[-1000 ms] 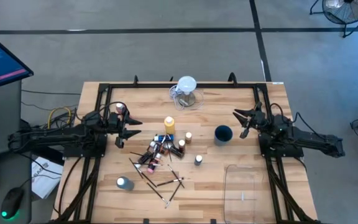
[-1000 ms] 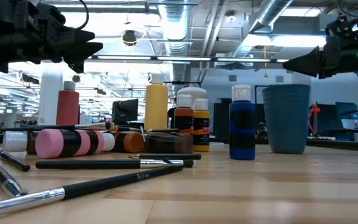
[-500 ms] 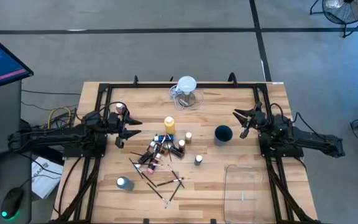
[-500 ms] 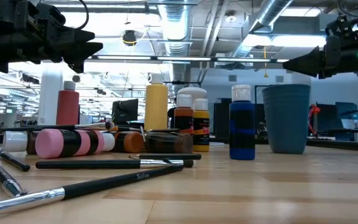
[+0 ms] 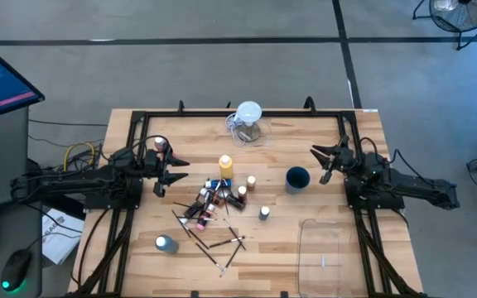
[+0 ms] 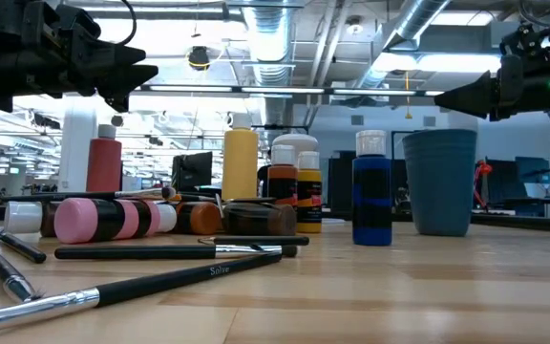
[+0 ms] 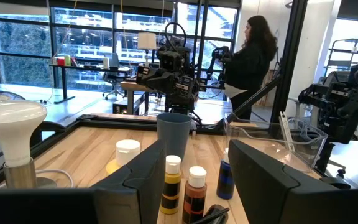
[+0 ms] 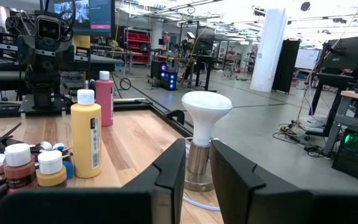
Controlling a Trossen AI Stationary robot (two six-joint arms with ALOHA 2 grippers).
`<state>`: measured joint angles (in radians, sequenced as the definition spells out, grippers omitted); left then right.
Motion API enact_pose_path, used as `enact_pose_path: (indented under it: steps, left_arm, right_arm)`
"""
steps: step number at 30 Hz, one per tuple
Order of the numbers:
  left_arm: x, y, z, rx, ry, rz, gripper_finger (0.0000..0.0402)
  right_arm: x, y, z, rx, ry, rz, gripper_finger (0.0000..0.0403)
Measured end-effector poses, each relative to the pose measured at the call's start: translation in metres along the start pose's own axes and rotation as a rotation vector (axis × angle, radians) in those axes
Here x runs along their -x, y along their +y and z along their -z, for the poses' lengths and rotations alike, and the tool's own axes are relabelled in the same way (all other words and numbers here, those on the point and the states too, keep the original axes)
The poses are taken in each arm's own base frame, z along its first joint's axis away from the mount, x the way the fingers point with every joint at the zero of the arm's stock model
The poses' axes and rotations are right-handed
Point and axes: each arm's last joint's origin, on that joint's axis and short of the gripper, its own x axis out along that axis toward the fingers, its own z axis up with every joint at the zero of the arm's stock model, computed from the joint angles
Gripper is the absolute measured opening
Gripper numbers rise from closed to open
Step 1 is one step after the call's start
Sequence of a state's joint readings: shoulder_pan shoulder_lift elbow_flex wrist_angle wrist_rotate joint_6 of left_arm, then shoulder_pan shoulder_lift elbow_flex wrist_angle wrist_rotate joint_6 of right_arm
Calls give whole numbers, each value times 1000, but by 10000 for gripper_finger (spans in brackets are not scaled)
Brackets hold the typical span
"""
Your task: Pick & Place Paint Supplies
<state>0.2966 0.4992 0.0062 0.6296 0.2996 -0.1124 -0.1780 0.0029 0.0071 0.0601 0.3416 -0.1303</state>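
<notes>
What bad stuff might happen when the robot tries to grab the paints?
The paint bottles and paintbrushes lie tangled in one heap, so pinching one could drag or roll its neighbours. The tall yellow bottle stands upright right beside that heap, so a bump might tip it. The left gripper, open, and the right gripper, slightly open, both hang above the table; the blue cup sits just inside the right one's reach and might get knocked.

Pale wood-plank table point(image 5: 305, 207), matt
</notes>
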Motion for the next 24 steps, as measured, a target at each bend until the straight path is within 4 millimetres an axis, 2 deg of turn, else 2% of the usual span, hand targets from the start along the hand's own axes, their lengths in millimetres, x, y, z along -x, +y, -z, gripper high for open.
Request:
enact_pose_path:
  steps: [11,16,24]
  left_arm:
    - [0,0,-2,-5,-21,2,163]
    - [0,-1,-5,67,-46,7,163]
    - [0,-1,-5,71,-51,8,163]
  right_arm:
    - [0,0,0,0,0,0,68]
    - [0,0,0,0,0,0,68]
    - [0,0,0,0,0,0,68]
